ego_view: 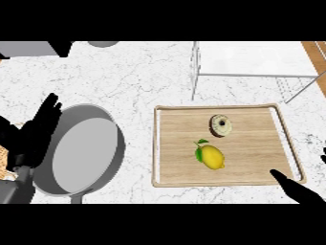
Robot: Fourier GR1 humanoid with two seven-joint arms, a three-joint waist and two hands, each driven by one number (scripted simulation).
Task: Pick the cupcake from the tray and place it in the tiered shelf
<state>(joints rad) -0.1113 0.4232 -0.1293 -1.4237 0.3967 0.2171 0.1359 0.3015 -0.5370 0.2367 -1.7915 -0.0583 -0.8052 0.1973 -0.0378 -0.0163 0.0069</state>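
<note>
Cupcake (221,125) lies in the tray's (176,153) far half, bare wood around it. It looks round, with no clear long axis. Right hand (308,192) is spread wide at the tray's near right corner, and left hand (26,139) is open by the pan (81,148). Shelf (257,60) stands past the far rim.

The tray (179,153) beside the right hand (308,194) is pale matt wood; the pan (88,148) at the left hand (26,141) is smooth grey metal.

Kitchen: marble counter (137,76), pan (84,148).
</note>
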